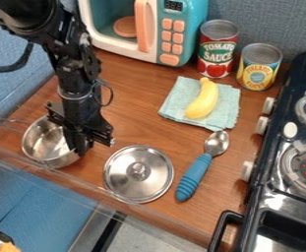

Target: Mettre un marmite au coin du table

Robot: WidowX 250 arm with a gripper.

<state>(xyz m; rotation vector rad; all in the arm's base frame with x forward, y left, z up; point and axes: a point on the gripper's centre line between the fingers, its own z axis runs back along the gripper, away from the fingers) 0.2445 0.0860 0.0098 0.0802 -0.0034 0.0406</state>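
Note:
The black gripper (80, 143) hangs down at the left of the table, its lower end at the right side of the metal pot (38, 142), over the rim and partly inside. The gripper hides part of the pot's right wall, and whether it holds the rim cannot be seen. The pot is shiny, without its lid, and tilts slightly near the table's front left edge, its wire handle pointing to the upper left.
A metal lid (138, 173) lies right of the pot, then a blue-handled spoon (196, 172). Behind are a yellow banana (203, 100) on a teal cloth (175, 101), two cans (217, 49) and a toy microwave (168, 29). A stove (273, 162) borders the right.

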